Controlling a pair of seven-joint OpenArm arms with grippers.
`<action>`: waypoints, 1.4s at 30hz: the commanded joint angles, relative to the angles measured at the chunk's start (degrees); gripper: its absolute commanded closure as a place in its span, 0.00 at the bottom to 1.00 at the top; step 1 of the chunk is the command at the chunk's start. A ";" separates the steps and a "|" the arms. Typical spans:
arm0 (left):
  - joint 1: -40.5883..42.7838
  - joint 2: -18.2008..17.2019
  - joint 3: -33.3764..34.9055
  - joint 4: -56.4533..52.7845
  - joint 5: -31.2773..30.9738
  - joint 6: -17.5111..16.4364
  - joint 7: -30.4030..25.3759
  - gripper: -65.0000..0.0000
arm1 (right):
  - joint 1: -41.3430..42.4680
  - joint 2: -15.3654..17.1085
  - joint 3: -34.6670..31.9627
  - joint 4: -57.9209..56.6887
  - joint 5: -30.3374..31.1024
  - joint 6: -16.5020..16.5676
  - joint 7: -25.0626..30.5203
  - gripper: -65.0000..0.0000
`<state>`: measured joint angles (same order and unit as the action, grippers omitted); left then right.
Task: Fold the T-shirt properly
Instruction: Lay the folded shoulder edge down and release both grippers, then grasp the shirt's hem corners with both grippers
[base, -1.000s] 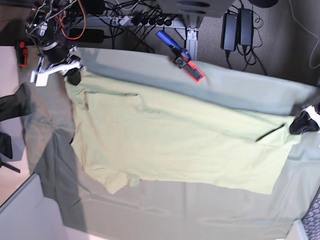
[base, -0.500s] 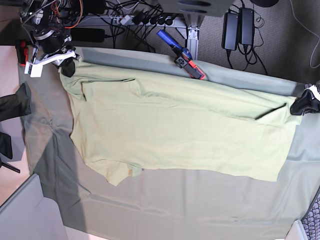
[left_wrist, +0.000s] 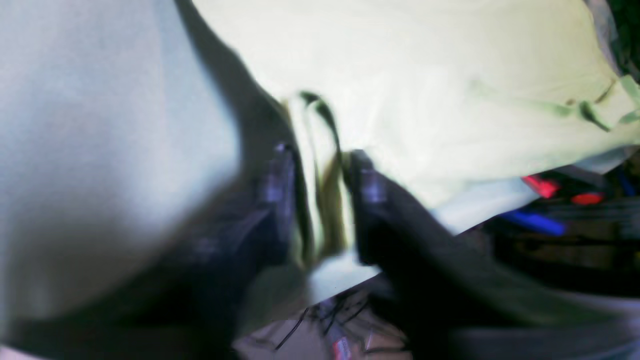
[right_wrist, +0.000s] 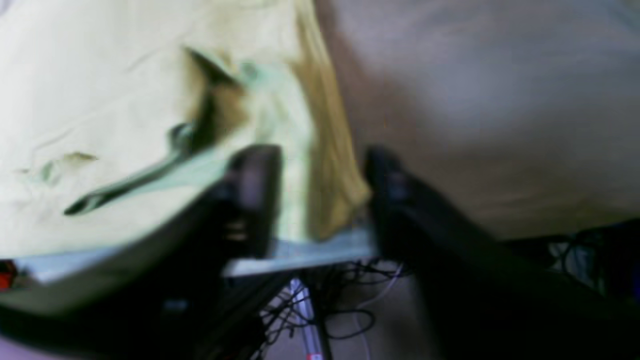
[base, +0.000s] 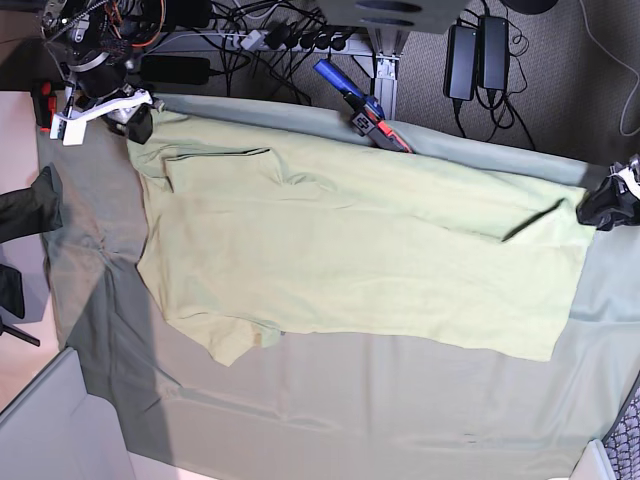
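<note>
The pale yellow-green T-shirt (base: 350, 250) lies spread flat across the grey-green table cloth (base: 380, 410), its far edge near the table's back edge. My right gripper (base: 138, 125) is at the shirt's far-left corner. In the right wrist view this gripper (right_wrist: 320, 185) is open, its jaws standing apart with the shirt's edge (right_wrist: 325, 150) loose between them. My left gripper (base: 603, 207) is at the shirt's far-right corner. In the left wrist view it (left_wrist: 322, 185) is also open, with a fold of the shirt (left_wrist: 320, 165) hanging between the fingers.
A blue and red clamp (base: 362, 108) grips the table cloth at the back edge, next to the shirt. Cables and power bricks (base: 475, 55) lie on the floor behind. A dark green fabric piece (base: 25, 205) hangs at the left. A grey panel (base: 50, 430) stands at the near left.
Both grippers moved toward the back edge, drawing the shirt's far edge with them and flattening it. Their jaws have since parted from the cloth.
</note>
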<state>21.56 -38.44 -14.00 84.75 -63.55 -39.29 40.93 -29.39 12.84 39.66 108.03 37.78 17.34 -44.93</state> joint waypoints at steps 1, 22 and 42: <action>-0.26 -1.42 -0.72 0.79 -0.17 -0.71 -1.29 0.55 | -0.20 0.83 0.61 0.96 -0.57 2.84 1.64 0.44; -27.28 -0.52 1.88 -13.20 14.95 -0.71 -9.42 0.54 | 0.46 0.81 0.63 0.94 -5.88 2.78 5.07 0.37; -48.52 12.11 9.60 -46.93 25.51 0.48 -14.62 0.54 | 0.31 0.79 0.63 0.94 -5.86 2.80 4.39 0.37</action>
<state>-25.56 -25.67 -4.21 37.06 -37.67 -38.83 26.09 -28.88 12.84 39.79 108.03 31.48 17.34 -41.43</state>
